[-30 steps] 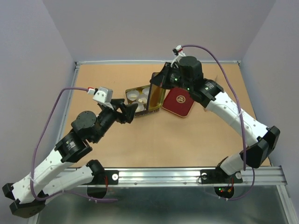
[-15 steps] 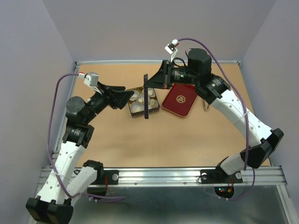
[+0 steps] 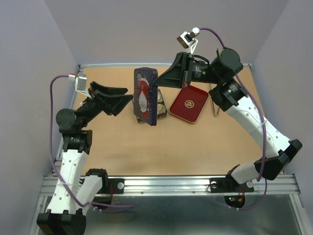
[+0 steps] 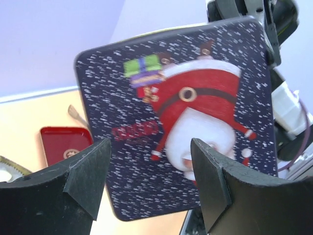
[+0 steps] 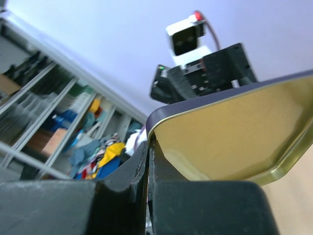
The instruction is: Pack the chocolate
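The Santa-printed lid (image 3: 145, 95) is held upright, clamped at its edge by the right fingers (image 5: 148, 152). The left fingers (image 3: 126, 96) are seen spread apart beside it, empty.

Lid (image 3: 145, 95): dark blue, white flecks, Santa print. It stands on edge over the middle of the surface (image 3: 195, 147), print side facing left. Seen from the left wrist, the Santa is upside down. The inner face is plain gold with a shallow rim.

Tin (image 3: 162, 108): mostly hidden behind the lid, and only its right edge shows (round items visible inside).

Red tray (image 3: 188, 104): flat on the surface, just right of the tin, gold emblem at centre.

Shelves (image 5: 63, 112): cluttered and blurred, beyond the lid in the right wrist view.
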Available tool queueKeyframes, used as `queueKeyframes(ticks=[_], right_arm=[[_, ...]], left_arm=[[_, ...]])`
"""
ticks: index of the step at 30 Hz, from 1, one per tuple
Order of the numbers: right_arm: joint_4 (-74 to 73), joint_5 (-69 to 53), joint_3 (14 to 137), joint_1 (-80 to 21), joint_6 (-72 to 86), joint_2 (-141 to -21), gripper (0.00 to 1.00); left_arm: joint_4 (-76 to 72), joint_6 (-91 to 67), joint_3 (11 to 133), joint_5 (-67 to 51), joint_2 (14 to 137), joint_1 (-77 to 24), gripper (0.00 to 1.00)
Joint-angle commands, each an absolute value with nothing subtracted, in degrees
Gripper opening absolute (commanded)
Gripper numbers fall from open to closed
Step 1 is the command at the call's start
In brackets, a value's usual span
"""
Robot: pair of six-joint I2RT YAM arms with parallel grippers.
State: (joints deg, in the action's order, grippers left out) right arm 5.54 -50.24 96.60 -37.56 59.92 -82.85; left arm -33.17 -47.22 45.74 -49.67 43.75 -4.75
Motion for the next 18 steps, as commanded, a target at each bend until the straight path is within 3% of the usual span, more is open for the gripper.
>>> queueKeyframes(ticks=[1,7,13,18], right_arm=[[25.12,-53.88,97.65,-37.53,71.97,-81.12,0.0],[27.33,-53.96,98.17,-37.53,73.38,-80.95,0.0],[28.39,-54.14,98.26,-37.62,74.09,-80.6,0.0],[32.6,-54.23,98.26,-37.62,76.55,-80.86,0.01]], left_arm=[[-42.1,-55.37,46.66,-52.03,42.27,-1.24,0.77],[-42.7,-62.98,48.26,-51.06,43.5,1.23,0.77],[-59.14,-76.8,46.05,-50.8,44.74,1.14,0.77],[-56.09,-75.51,47.46,-50.98,45.35,1.14,0.78]])
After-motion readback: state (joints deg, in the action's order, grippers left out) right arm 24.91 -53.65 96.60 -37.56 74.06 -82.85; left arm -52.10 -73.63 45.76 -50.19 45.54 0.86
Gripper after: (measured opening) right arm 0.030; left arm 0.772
